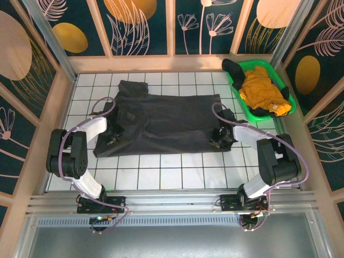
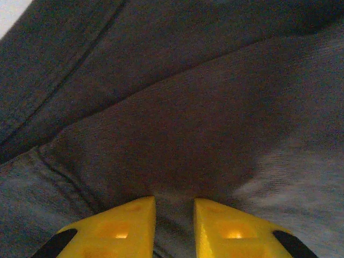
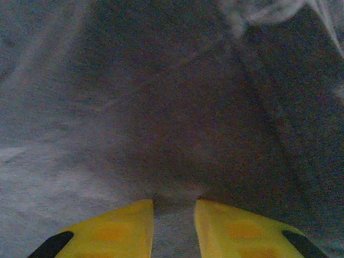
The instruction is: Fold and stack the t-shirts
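The tiled table carries a charcoal t-shirt spread between the jaws. A green tray lies beyond the right jaws.

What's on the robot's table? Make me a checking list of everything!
Surface: white tiled table, no spills seen.
Job's things: grey shirt spread out mid-table; yellow shirt crumpled in the tray.
Clutter: green tray at the far right corner, a dark cloth in it too.
Grippers: left gripper and right gripper low on the grey shirt's near corners, cloth in each gap; grip unclear.
Cables: purple cables loop beside each gripper.
Surroundings: leaf-patterned walls, wooden frame.
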Motion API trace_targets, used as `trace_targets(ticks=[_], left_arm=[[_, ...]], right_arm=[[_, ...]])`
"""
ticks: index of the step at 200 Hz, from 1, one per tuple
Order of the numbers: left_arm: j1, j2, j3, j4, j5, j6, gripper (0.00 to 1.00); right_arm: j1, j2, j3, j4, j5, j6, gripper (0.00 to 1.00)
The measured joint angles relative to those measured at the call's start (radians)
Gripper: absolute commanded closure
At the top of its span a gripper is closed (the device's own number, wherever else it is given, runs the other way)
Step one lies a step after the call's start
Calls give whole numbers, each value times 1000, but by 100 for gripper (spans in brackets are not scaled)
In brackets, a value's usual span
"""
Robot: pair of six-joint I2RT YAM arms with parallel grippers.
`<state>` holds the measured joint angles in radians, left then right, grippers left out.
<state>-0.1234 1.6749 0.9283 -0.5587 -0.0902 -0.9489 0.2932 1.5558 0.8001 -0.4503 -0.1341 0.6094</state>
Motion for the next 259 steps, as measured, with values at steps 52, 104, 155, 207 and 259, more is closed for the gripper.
trace_targets(ticks=[52,104,155,207,259], left_arm=[[10,-199,-210,61,-35,-43,75],[27,-366,-314,-61,-79,-86,72],[33,-192,112,-167,-131,-1,54],[33,321,813,-140,-132,200,50],[33,657,1147,-109,-136,352,51]], right_arm=[[79,-43,-37,-64,42,28,67],[166,-199,-134,-249,-17,97,57],[136,-167,124,-267,-20,15,45],[16,-2,445,-22,-100,-70,43],[-6,139,615,51,-139,-92,43]])
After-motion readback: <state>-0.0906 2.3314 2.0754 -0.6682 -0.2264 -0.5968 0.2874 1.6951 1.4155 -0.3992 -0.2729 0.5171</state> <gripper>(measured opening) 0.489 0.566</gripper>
